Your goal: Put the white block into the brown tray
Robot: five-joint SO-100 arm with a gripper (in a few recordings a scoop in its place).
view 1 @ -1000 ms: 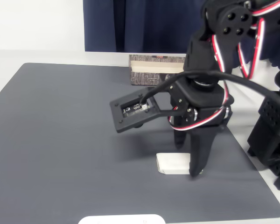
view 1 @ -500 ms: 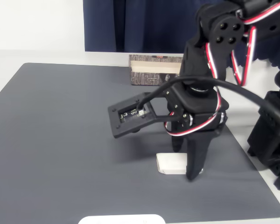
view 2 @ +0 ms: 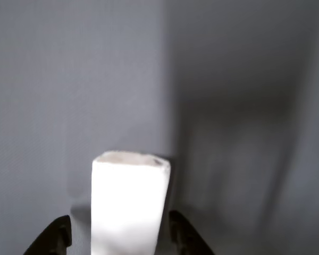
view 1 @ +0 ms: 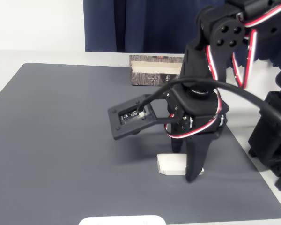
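Grey mat (view 1: pixel 75 140) on white table, blue curtain behind. White block (view 1: pixel 172 164) lies flat near the mat's front; my gripper (view 2: pixel 117 236) straddles it, fingers apart, not clamped yet. Long axis runs left-right in fixed view, away from me in wrist view. Brown tray (view 1: pixel 154 71) far back, empty; grasp, carry, drop all remain.

White block (view 2: pixel 128 204) lies between 2 black fingers (view 2: pixel 56 236) on grey mat (view 2: pixel 244 79).
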